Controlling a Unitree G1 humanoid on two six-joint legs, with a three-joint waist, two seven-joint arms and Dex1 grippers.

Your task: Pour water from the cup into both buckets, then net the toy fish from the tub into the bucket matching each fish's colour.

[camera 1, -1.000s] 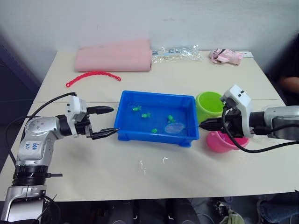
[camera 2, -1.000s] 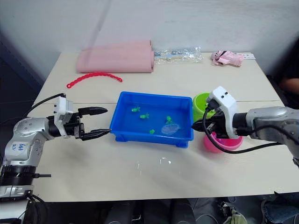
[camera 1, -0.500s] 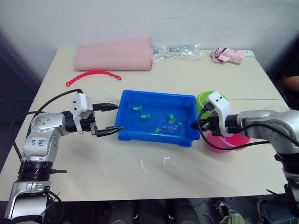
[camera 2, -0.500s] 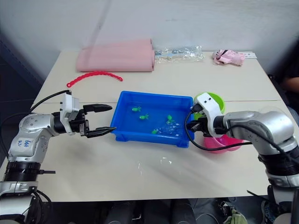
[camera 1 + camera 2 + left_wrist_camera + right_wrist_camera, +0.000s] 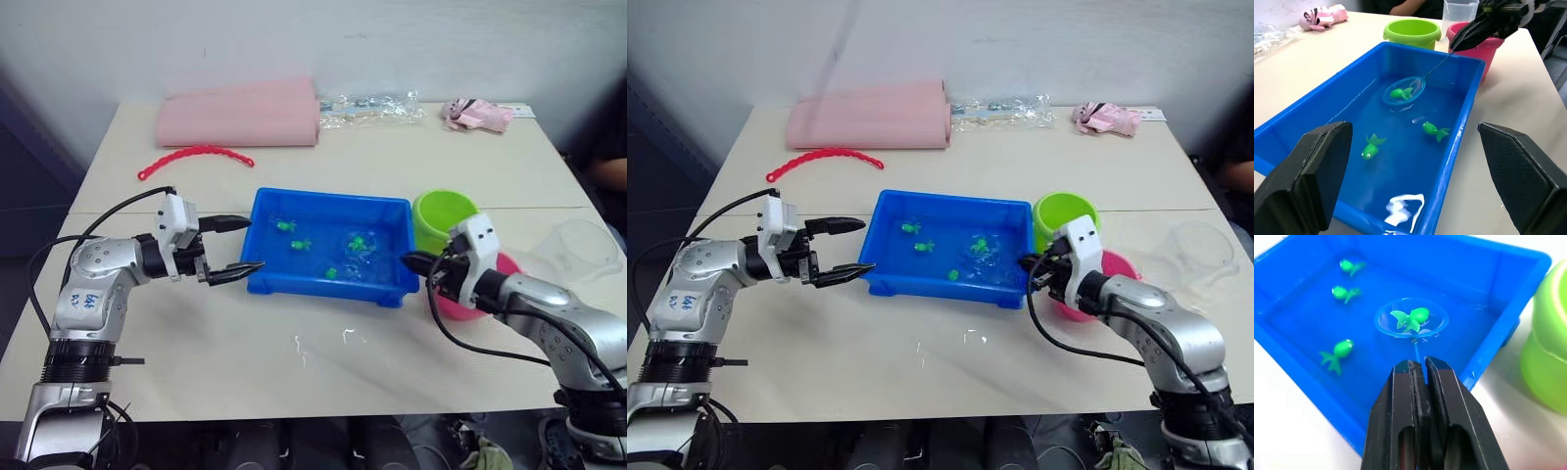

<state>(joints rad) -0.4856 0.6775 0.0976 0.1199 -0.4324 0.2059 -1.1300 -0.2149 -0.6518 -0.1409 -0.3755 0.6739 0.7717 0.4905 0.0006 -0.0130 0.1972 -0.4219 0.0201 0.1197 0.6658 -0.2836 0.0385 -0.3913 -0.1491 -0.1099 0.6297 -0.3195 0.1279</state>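
One netted fish (image 5: 1411, 317) just beyond fingers (image 5: 1405, 396).

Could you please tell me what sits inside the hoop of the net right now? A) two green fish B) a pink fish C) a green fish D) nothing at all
C: one green fish lies inside the hoop of the net, which the right tool holds by its wire handle over the water in the blue tub, while three other green fish float loose.

Tub (image 5: 263, 211) centre, buckets (image 5: 443, 220) right of it, cup (image 5: 585, 253) farther right
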